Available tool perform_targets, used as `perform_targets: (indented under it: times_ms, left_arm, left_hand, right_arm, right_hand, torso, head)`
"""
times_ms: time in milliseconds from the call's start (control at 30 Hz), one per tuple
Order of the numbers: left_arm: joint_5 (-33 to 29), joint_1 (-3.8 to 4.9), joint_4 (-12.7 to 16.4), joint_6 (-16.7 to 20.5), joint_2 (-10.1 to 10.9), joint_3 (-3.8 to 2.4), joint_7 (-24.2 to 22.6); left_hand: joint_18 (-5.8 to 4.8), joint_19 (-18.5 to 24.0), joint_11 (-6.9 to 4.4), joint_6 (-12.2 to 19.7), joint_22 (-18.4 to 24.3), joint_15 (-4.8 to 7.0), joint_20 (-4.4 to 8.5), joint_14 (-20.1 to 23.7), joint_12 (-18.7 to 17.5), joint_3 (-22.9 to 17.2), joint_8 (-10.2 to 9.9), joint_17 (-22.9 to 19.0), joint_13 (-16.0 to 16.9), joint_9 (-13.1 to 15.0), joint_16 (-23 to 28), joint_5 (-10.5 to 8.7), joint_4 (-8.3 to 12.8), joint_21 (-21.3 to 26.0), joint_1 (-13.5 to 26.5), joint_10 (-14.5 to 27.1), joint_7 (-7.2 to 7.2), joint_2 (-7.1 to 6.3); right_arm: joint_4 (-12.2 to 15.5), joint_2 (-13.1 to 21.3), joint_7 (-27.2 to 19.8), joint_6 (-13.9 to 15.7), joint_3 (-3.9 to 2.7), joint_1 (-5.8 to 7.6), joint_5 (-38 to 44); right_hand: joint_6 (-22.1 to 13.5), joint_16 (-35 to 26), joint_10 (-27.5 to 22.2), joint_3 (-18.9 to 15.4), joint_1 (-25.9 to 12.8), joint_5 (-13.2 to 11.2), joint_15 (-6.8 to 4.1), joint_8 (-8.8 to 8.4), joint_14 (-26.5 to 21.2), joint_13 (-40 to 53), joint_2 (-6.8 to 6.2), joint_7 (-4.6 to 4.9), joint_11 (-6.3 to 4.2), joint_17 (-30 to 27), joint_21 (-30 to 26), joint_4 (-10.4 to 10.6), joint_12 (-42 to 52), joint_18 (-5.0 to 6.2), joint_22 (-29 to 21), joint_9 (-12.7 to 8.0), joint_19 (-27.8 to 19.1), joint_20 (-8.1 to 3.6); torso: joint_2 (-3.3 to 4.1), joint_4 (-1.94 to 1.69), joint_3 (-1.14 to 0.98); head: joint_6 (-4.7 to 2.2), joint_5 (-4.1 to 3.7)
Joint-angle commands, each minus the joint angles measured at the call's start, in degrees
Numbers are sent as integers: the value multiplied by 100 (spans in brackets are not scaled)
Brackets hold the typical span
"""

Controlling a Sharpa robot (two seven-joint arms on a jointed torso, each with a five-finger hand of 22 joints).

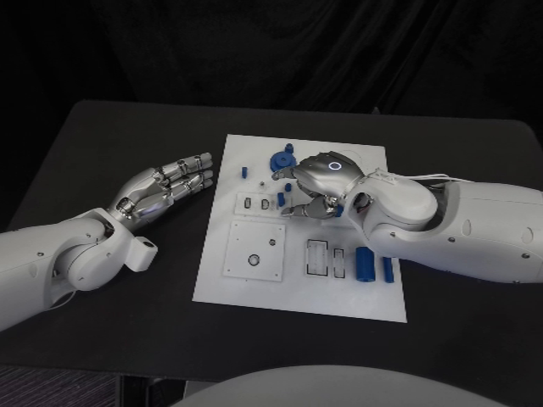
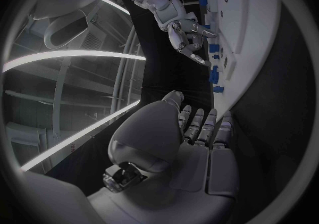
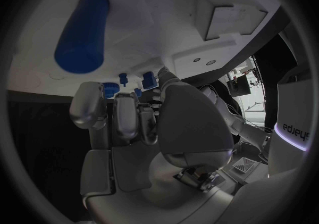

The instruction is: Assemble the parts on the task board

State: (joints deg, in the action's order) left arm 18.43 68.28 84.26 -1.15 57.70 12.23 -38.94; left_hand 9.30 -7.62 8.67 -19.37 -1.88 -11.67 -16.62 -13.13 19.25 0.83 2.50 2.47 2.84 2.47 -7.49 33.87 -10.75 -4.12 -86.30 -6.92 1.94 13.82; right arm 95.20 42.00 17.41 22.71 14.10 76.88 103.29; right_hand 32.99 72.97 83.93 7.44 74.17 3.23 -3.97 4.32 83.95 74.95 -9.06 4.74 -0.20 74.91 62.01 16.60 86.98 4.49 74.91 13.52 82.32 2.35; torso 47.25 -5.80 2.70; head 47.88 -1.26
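The task board lies on the tabletop. The right hand hovers over its far end, fingers curled above blue parts; whether it grasps one cannot be told. The left hand hovers released beside the board.

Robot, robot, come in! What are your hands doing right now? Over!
Left hand open above table beside task board, holding nothing. Right hand over board's far end, fingers curled among blue parts; grasp unclear. Nothing in the way.
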Motion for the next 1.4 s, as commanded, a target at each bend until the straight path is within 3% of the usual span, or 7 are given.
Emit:
perform_targets:
  times_ms: [33, 500, 733, 900, 1167, 1267, 1400]
  left_arm:
    - [-8, -7, 49, 102, -17, -5, -1129]
    - [-9, 30, 166, 347, -65, -9, -942]
    - [-9, 85, 130, 351, -117, -10, -644]
    - [-12, 190, -97, 228, -265, -10, -427]
    - [-6, 275, -415, -67, -462, -9, -423]
    - [3, 283, -660, -90, -595, -9, -461]
    - [9, 286, -940, -84, -748, -9, -348]
  left_hand:
    - [-9, -51, -9, -42, -6, 11, 6, -33, 42, -47, 24, 10, 5, 6, -36, 48, -3, -19, 35, -33, 24, -9]
    - [0, -173, 83, -549, -27, 20, 0, -192, 378, -301, 136, 28, 32, 58, -184, 100, -32, -84, 139, -223, 239, -78]
    - [-17, -242, 307, -767, -33, -1, -5, -571, 1055, -534, 194, 80, 107, 65, -491, -18, -98, -114, 225, -643, 310, -208]
    - [-59, -550, 530, -1843, -84, -25, 1, -1566, 1540, -659, 488, 220, 171, 165, -1255, -318, -352, -272, 276, -1561, 480, -361]
    - [-132, -719, 578, -2156, -88, -96, 7, -1667, 1477, -316, 547, 169, 96, 144, -1488, -471, -618, -344, 830, -1797, 527, -384]
    - [-78, -868, 519, -2214, -103, -42, 5, -1729, 1438, 18, 563, 152, 96, 145, -1541, -1018, -617, -412, 1270, -1868, 464, -294]
    - [-53, -859, 504, -2218, -85, -25, 2, -1700, 1372, 388, 566, 136, 97, 145, -1536, -1686, -613, -393, 1636, -1898, 462, -109]
  right_arm:
    - [99, 103, -365, 882, -7, -7, 49]
    - [624, 861, -960, 2005, -2, 207, -64]
    - [466, 1017, -1182, 1939, 7, 239, -225]
    - [200, 1042, -1353, 1743, 10, 243, -342]
    - [-127, 1080, -1356, 1571, 11, 237, -389]
    - [-224, 1104, -1347, 1547, 11, 231, -394]
    - [-335, 1112, -1305, 1491, 12, 227, -396]
  right_hand:
    - [306, 25, 244, 47, -70, 27, -29, 48, 324, 1061, 90, -12, -52, 450, 41, 14, -27, 69, 621, 40, 35, -34]
    - [421, 208, 280, 197, 48, 462, -36, 21, 374, 1085, 331, 17, -47, 557, 372, -23, -12, 4, 764, -118, 151, -47]
    - [665, 233, 295, 206, 57, 401, -24, 73, 383, 1098, 370, 36, -32, 571, 435, -13, -1, -8, 796, -91, 172, -38]
    - [840, 224, 310, 181, -27, 268, -14, 123, 381, 1113, 419, 44, -22, 564, 441, 1, 11, -9, 816, -115, 173, -26]
    - [1149, 221, 311, 213, 56, 261, 4, 231, 377, 1113, 522, 69, -1, 562, 434, -29, 11, -9, 840, -136, 170, -9]
    - [1188, 218, 305, 212, 54, 257, 4, 243, 376, 1106, 538, 68, -1, 560, 432, -18, 5, -8, 842, -138, 170, -8]
    - [1224, 211, 297, 206, 38, 213, 5, 249, 375, 1095, 562, 70, -1, 555, 422, -7, -3, -6, 844, -146, 168, -7]
  torso:
    - [2, -2, -4]
    - [-47, -3, -4]
    - [-213, -14, -44]
    - [-407, 3, -103]
    - [-735, 132, -201]
    - [-831, 210, -256]
    - [-971, 290, -377]
  head:
    - [-60, 55]
    - [-467, 186]
    - [-456, 164]
    - [-240, 267]
    - [-95, 440]
    - [-93, 511]
    - [-16, 583]
